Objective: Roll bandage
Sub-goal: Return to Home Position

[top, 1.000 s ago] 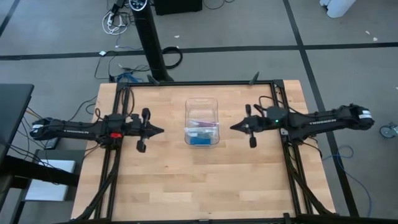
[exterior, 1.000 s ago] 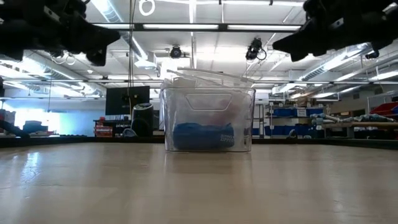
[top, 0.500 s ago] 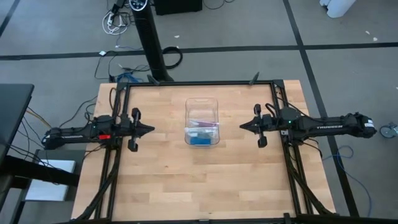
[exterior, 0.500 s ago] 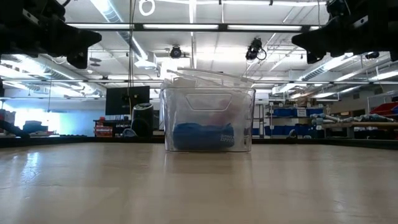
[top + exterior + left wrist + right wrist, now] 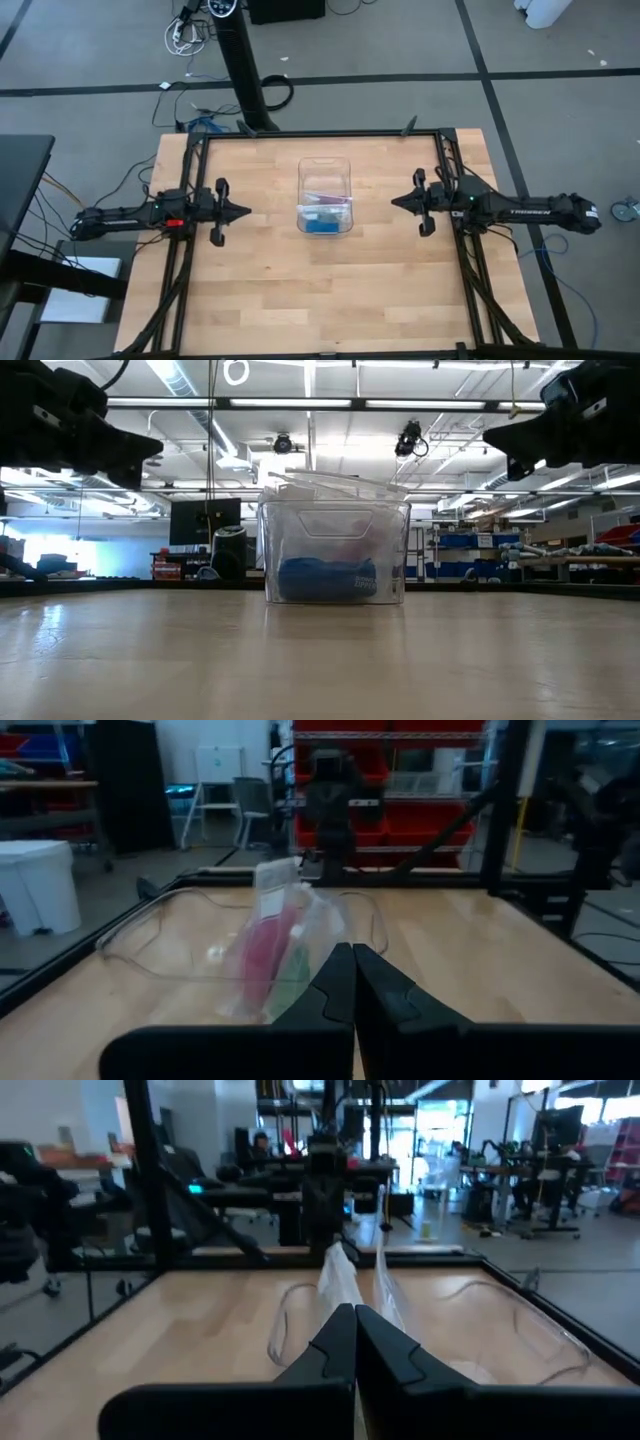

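Near the centre of the worktop point(image 5: 300, 290), a little toward 12 o'clock in the high view, sits the clear box point(image 5: 325, 163). The bandage point(image 5: 332, 201) is inside it, packed in a clear bag point(image 5: 300, 925). From above I read it as a short magenta streak lying roughly along the 9-to-3 line, beside a blue item point(image 5: 322, 225) at the box's 6 o'clock end. Through the left wrist camera it shows as a soft pink mass behind crinkled plastic, and I can't make out the roll's windings.

My left pincer point(image 5: 243, 211) hangs at 9 o'clock of the box with its tip aimed at it, so the bandage lies at its 3 o'clock. The right pincer point(image 5: 397, 201) mirrors that from 3 o'clock and looks slightly nearer. Both are well apart from the box and clenched on nothing, fingers pressed together in each wrist camera. I judge the rolling not yet begun; what's next is taking the bandage out of the box.
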